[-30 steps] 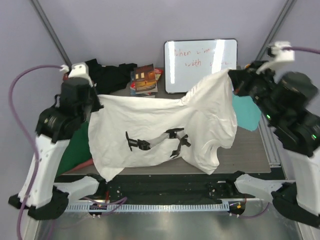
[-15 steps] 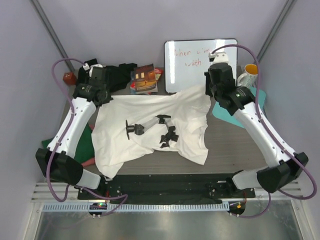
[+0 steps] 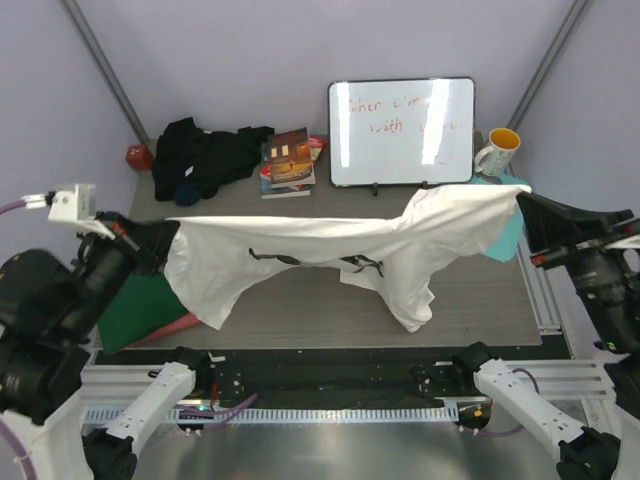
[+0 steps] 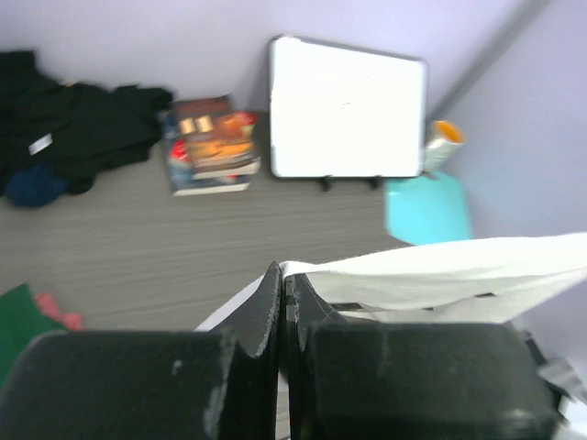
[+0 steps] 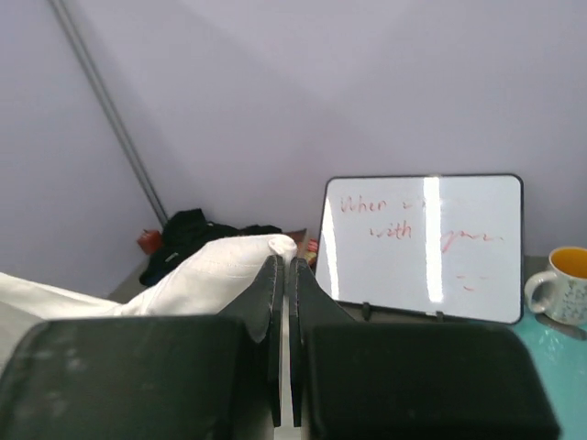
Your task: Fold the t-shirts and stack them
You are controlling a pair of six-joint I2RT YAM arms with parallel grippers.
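The white t-shirt (image 3: 320, 245) with black printed marks hangs stretched above the table between both grippers, its lower part drooping to the wood. My left gripper (image 3: 168, 234) is shut on the shirt's left edge; in the left wrist view the jaws (image 4: 284, 275) pinch the white cloth (image 4: 440, 270). At the right, my right gripper (image 3: 522, 200) is shut on the other end, and its wrist view shows the white fabric (image 5: 211, 270) bunched at the closed jaws (image 5: 286, 266). A black t-shirt (image 3: 205, 155) lies crumpled at the back left. A dark green t-shirt (image 3: 145, 310) lies over a salmon pink one (image 3: 178, 324) at the left edge.
Books (image 3: 290, 160) lie at the back centre beside a propped whiteboard (image 3: 400, 130). A white mug (image 3: 497, 150) stands at the back right by the teal mat (image 3: 508, 235). A small red object (image 3: 138, 155) sits in the back left corner.
Both arms have swung out from the back of the table toward the sides and front, pulling the white t-shirt up into a taut horizontal band. Both grips have held.
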